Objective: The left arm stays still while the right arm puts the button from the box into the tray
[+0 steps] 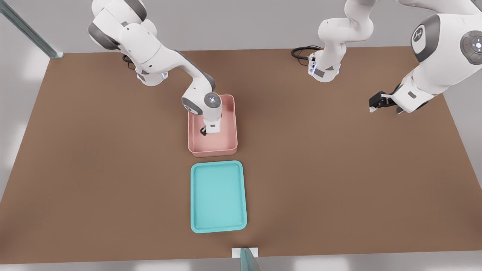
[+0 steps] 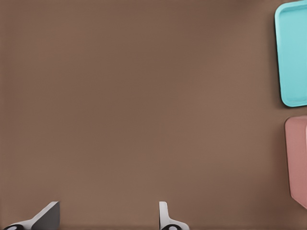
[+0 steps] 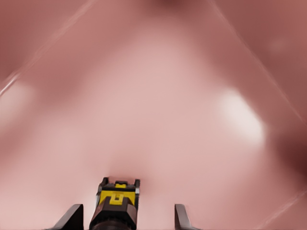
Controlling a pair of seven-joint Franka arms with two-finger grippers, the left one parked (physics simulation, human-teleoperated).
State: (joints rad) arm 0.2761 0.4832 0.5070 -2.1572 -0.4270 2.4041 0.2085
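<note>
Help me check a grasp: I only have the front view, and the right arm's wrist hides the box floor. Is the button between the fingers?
Observer: Yes. In the right wrist view the button, yellow cap showing, sits between the two fingers of the gripper, down inside the box.
Operator: Are the fingers shut on it?
Observer: No, the gripper is open. Pink floor shows between the button and each of the fingers.
Operator: Is it centred in the gap?
Observer: Not quite. It lies clearly nearer one finger than the other.
</note>
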